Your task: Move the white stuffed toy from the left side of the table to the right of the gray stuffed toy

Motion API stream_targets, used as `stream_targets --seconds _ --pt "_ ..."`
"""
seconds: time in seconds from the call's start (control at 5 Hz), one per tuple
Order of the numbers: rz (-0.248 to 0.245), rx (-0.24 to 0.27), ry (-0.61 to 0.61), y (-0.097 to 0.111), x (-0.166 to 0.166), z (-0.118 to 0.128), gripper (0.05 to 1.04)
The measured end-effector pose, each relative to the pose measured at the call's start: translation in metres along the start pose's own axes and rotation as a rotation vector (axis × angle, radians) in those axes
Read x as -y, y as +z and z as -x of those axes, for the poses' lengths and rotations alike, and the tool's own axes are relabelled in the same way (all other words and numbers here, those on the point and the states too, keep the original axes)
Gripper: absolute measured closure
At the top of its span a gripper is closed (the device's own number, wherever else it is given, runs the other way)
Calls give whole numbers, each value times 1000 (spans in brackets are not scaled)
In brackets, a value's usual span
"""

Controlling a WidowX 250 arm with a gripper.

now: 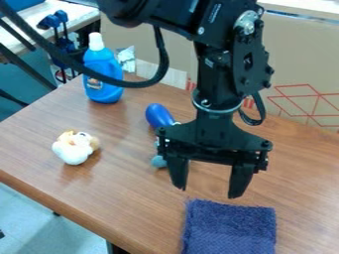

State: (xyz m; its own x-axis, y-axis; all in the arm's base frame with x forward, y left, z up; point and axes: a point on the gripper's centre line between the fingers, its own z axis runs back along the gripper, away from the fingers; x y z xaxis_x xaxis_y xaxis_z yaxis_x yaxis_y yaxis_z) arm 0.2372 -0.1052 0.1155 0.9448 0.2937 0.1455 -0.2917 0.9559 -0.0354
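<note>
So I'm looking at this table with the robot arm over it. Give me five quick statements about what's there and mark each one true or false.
1. The gripper is open, its two fingers apart. True.
2. The blue bottle with the white cap is lying on its side. False: it stands upright.
3. The blue-handled object is partly hidden behind the gripper. True.
4. The small white and tan thing is on top of the cloth. False: the small white and tan thing lies on the table, apart from the cloth.
5. The cloth is dark blue. True.
</note>
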Motion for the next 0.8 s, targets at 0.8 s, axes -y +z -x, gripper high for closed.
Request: stream_targets --seconds 0.8 --pt "59 28 13 2 -104 -10 83"
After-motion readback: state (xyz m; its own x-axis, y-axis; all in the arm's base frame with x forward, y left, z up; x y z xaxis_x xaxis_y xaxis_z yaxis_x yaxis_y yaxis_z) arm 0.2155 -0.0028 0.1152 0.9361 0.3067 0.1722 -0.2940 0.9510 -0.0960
